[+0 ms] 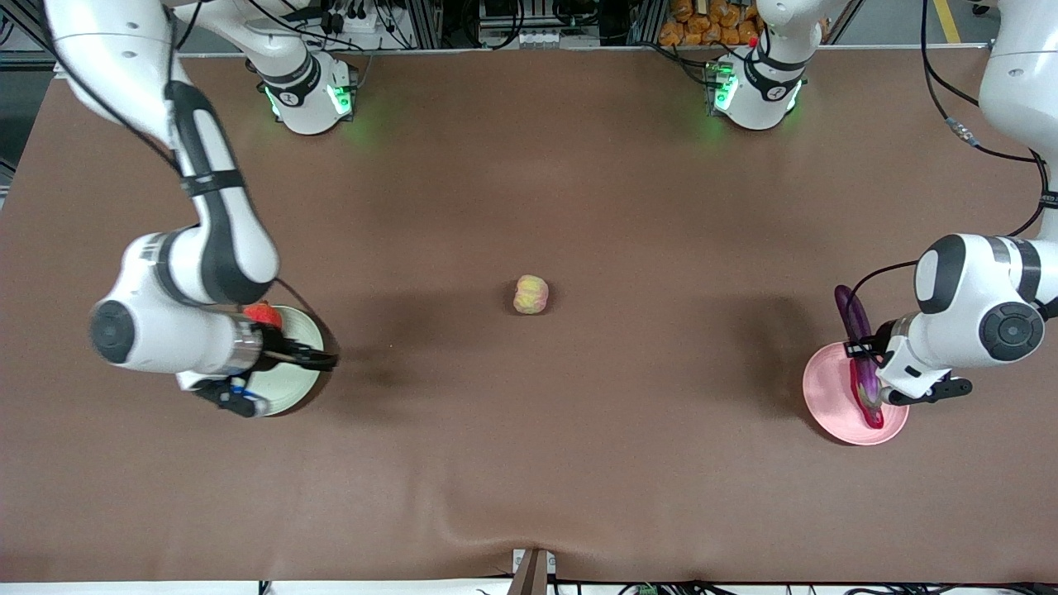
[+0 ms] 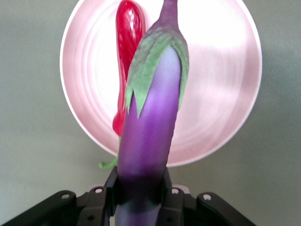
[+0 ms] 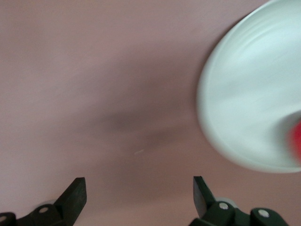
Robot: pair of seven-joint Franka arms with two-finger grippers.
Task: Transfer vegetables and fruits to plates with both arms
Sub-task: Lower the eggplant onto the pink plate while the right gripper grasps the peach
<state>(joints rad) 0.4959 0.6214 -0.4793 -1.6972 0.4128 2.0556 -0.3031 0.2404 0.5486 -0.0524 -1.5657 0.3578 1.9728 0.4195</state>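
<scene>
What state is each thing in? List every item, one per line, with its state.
Long glossy purple eggplant: gripped, held over the pink plate.
Red chili pepper: lying on the round pale pink plate.
Small round red fruit: resting on the round pale green plate.
Yellowish-pink peach: on the table, mid-table, on no plate.
Left gripper: shut on the eggplant.
Right gripper: open, empty, by the green plate's edge.
</scene>
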